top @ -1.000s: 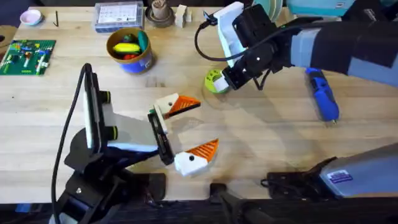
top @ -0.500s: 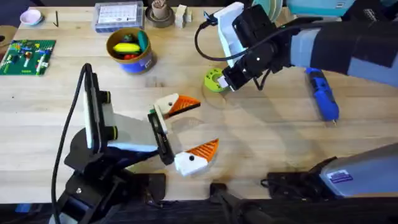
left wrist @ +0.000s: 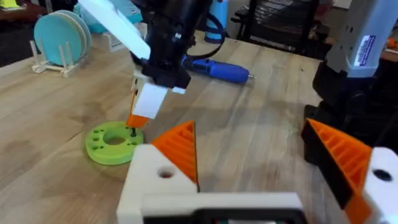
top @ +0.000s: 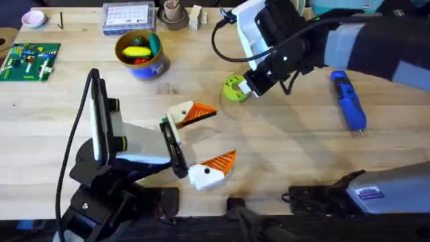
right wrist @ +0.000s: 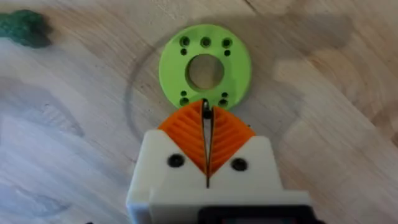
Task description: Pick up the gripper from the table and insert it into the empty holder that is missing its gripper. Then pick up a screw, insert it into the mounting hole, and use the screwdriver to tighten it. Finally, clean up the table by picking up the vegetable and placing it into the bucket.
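My right gripper [top: 248,89] hangs just over the edge of a lime-green disc [top: 233,87], shut on a small dark screw [right wrist: 206,108] pinched between its orange tips. The screw [left wrist: 132,131] points down at the disc. My left gripper [top: 201,142] stands open near the table's front; both its white mounts bear orange tips, and a round mounting hole [left wrist: 165,174] shows in one mount. The blue screwdriver [top: 348,101] lies to the right. A green vegetable [right wrist: 22,28] lies near the disc. The bucket [top: 160,64] stands at the back left.
The disc [right wrist: 205,62] has several small holes around its ring. A green circuit board [top: 28,60] lies at the far left, and a clear box [top: 129,16] and a wooden holder [top: 173,13] stand along the back edge. The bucket holds toy items.
My right gripper has drawn slightly back and to the right, uncovering more of the lime-green disc. The left arm has not moved.
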`<state>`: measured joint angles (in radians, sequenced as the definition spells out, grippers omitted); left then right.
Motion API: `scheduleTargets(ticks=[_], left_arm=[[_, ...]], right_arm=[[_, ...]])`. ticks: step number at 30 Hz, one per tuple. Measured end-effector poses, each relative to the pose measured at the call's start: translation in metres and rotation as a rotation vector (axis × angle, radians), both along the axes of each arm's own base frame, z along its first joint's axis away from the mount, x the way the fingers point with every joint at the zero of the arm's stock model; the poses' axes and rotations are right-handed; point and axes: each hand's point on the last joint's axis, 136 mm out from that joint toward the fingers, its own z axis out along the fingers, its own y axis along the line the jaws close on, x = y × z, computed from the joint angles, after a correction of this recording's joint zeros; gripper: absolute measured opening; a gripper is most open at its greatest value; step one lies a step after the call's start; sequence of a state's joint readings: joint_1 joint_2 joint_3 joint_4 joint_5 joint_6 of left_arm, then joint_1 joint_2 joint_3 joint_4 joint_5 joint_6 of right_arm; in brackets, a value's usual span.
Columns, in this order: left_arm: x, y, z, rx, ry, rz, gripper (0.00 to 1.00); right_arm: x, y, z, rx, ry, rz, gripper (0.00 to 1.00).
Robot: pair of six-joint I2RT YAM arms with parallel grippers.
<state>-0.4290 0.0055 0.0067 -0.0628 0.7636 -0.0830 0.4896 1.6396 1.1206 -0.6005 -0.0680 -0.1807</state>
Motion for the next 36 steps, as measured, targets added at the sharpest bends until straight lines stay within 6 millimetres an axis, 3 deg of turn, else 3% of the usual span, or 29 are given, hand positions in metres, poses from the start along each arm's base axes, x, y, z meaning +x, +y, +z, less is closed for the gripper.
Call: scheduleTargets(ticks=[6, 12, 17, 22, 25, 36], left_arm=[[0.000, 0.000, 0.000, 0.000, -0.001, 0.000, 0.993], [0.000, 0.000, 0.000, 0.000, 0.000, 0.000, 0.993], [0.000, 0.000, 0.000, 0.000, 0.000, 0.000, 0.993], [0.000, 0.000, 0.000, 0.000, -0.001, 0.000, 0.994], [0.000, 0.000, 0.000, 0.000, -0.001, 0.000, 0.992], [0.000, 0.000, 0.000, 0.000, 0.000, 0.000, 0.993]], right_arm=[[0.002, -0.004, 0.026, -0.002, -0.060, 0.004, 0.007], [-0.015, -0.013, 0.044, -0.024, -0.026, 0.011, 0.007], [-0.022, -0.014, 0.089, -0.022, -0.028, 0.021, 0.007], [-0.022, 0.021, 0.152, 0.105, -0.119, 0.117, 0.007], [-0.032, 0.043, 0.173, 0.161, -0.156, 0.197, 0.006], [-0.087, 0.106, 0.181, 0.212, -0.165, 0.450, 0.007]])
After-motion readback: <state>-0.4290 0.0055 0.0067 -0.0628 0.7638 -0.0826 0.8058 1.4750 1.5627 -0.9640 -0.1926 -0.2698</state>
